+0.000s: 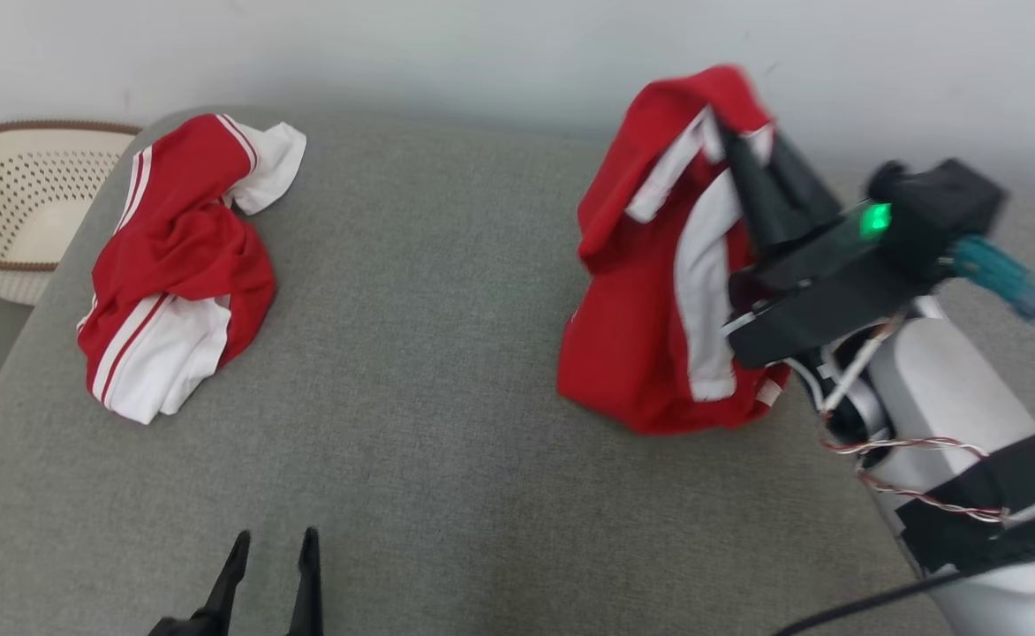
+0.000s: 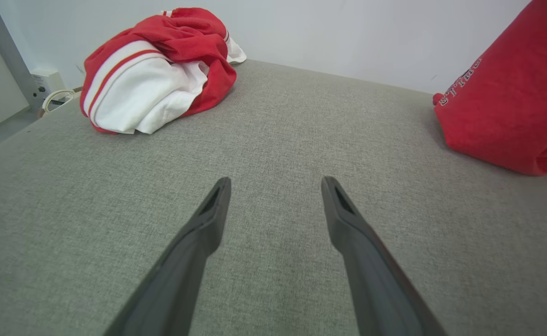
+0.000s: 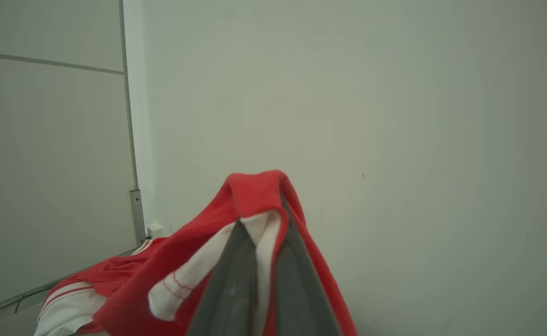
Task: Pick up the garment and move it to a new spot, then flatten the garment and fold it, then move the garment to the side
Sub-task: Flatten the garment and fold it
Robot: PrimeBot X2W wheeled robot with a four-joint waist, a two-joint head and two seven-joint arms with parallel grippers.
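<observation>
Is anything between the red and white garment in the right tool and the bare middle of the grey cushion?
Nothing visible. The red and white garment hangs from the right tool; the grey fabric cushion is bare beside it. The other crumpled garment lies far left.

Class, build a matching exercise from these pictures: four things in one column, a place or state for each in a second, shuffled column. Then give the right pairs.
Column one
1. left gripper
2. right gripper
3. crumpled garment
4. basket

Column two
A. beyond the left edge of the grey cushion
B. fingers open, over bare cushion
C. fingers shut on the hanging garment
D. lying bunched on the cushion's left part

Pairs: 1-B, 2-C, 3-D, 4-A
</observation>
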